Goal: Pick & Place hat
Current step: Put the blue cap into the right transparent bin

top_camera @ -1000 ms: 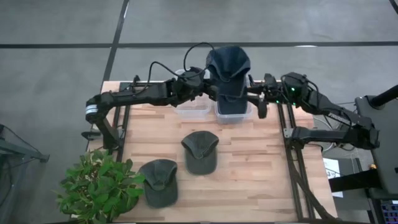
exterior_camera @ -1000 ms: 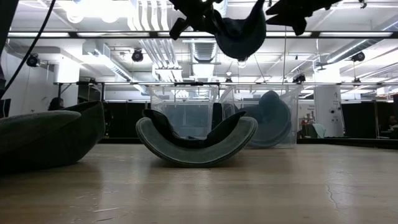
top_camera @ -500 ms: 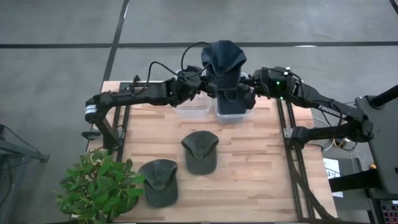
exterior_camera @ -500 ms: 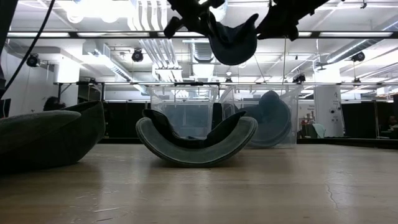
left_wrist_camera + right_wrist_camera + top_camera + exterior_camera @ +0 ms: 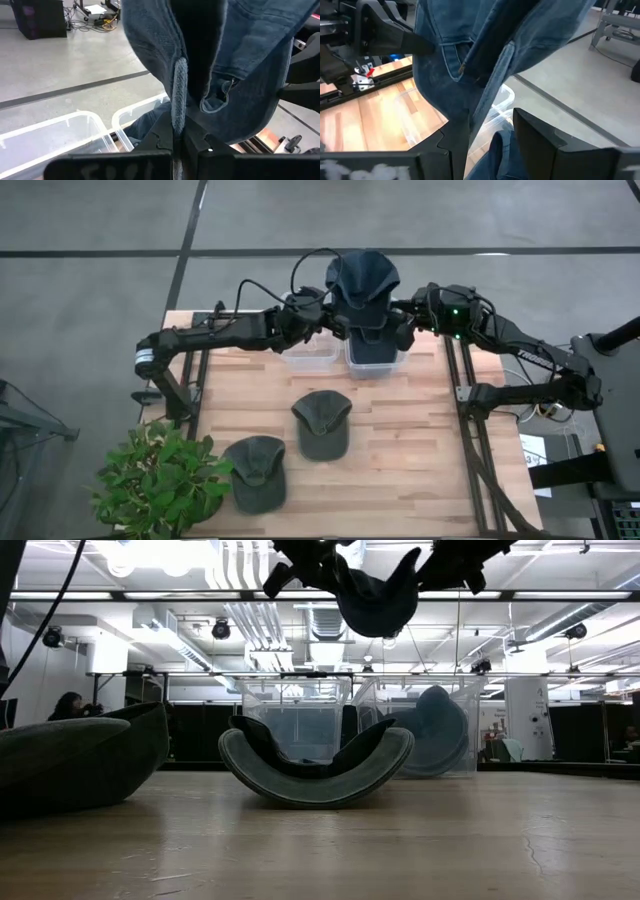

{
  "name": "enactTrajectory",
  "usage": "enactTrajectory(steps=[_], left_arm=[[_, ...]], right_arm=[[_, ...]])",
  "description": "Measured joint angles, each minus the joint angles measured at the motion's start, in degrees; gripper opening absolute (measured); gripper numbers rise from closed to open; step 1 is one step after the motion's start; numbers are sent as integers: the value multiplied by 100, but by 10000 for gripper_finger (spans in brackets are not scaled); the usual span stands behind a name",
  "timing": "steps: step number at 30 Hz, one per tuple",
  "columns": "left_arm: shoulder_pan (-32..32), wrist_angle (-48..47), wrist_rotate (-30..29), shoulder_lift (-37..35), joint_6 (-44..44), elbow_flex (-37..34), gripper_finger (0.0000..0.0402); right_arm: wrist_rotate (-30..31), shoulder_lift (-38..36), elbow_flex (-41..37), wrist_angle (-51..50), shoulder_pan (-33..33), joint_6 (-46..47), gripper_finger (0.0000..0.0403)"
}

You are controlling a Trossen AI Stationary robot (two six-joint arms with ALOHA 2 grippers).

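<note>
Grey concrete floor [image 5: 90, 290], dark seams; ceiling strip lights [image 5: 560, 595], exposed ducts [image 5: 245, 620].

Even overhead light on the bench [image 5: 400, 450], soft faint shadows, low view backlit by glaring ceiling lights [image 5: 130, 555] toward 11 o'clock, hats silhouetted, wrist views blurred close up.

Hat [image 5: 362, 278] above right bin [image 5: 374, 360] (another inside), two hats [image 5: 322, 423] in front

Bare board [image 5: 420, 450] right of caps [image 5: 322, 423]
</note>
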Motion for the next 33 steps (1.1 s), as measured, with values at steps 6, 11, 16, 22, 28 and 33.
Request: enactTrajectory(steps=[6,11,16,22,28,33], left_arm=[[-63,-5,-79,0,-4,24,5],[-139,74,-94,2,-9,20,5],[-158,84,-82,2,-50,-4,5],[-162,84,53,2,-70,-7,15],[-166,87,365,4,-63,-11,52],[-162,89,457,4,247,-3,55]], right_arm=[[75,65,-5,17,-2,-9,148],[-18,283,-7,322,-2,-65,145],[-62,507,27,435,-2,-25,136],[43,619,85,419,-2,162,62],[166,598,87,415,-2,171,14],[302,519,87,373,-2,204,12]])
